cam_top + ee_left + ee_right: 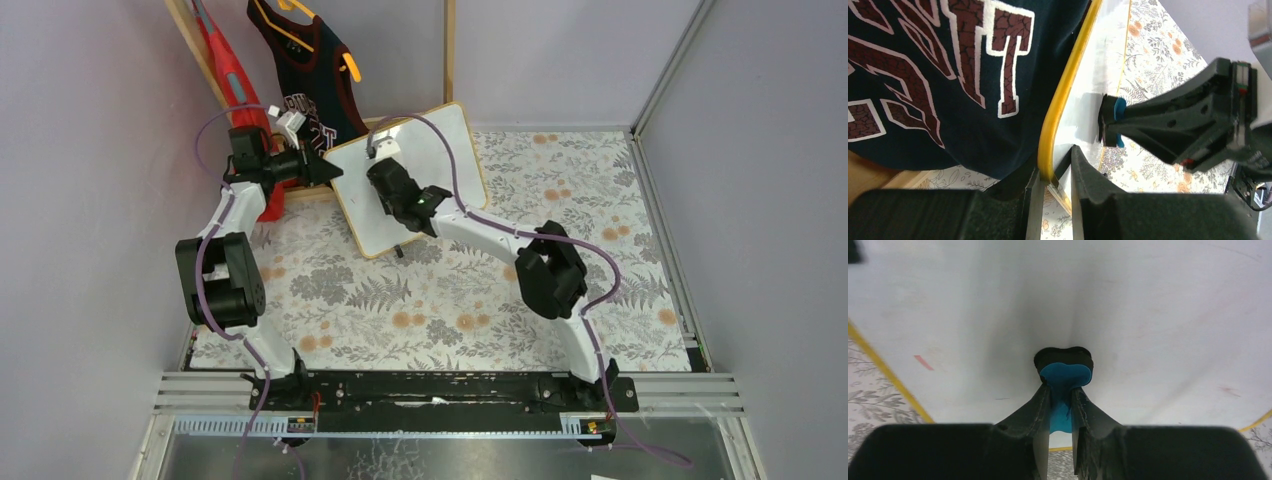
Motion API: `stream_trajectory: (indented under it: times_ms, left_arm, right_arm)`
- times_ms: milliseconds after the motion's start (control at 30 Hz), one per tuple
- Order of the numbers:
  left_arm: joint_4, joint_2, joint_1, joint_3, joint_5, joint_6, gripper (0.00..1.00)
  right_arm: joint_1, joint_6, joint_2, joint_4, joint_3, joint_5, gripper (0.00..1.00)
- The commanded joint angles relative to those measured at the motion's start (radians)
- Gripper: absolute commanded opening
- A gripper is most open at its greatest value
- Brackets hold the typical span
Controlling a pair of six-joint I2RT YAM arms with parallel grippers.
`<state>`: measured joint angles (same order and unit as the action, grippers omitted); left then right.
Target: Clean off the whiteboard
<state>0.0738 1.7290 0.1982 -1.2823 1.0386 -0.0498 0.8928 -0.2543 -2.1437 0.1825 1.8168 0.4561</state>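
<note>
The whiteboard [440,160] stands tilted at the back of the table, white with a thin yellowish wood frame. My left gripper [325,168] is shut on its left frame edge [1060,107]; in the left wrist view the gripper [1055,167] pinches the rim. My right gripper [383,172] is shut on a blue eraser [1064,374] and presses it flat against the board face [1158,310]. The eraser also shows in the left wrist view [1119,107]. A short red mark [923,362] sits left of the eraser, and a faint red smear [1229,390] to its right.
A dark jersey [305,75] on a yellow hanger and a red garment [232,80] hang on a wooden rack [450,50] behind the board. A floral cloth [450,300] covers the table. Grey walls and a metal rail [665,70] close in the sides.
</note>
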Motion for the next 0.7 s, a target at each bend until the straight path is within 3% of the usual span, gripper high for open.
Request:
stream_trajectory:
  times_ms: [0,167,667]
  left_arm:
    - [0.071,0.02,-0.018,0.036,-0.109,-0.125,0.0]
    - [0.071,0.018,-0.021,0.041,-0.109,-0.127,0.0]
    - [0.07,0.017,-0.02,0.041,-0.109,-0.128,0.0]
  right_arm:
    - [0.093,-0.008,-0.114,-0.054,0.155,-0.074,0.0]
    - [0.116,-0.004,-0.16,-0.031,0.241,-0.088,0.0]
    - [0.116,0.115,-0.169,-0.081,0.289,-0.105,0.0]
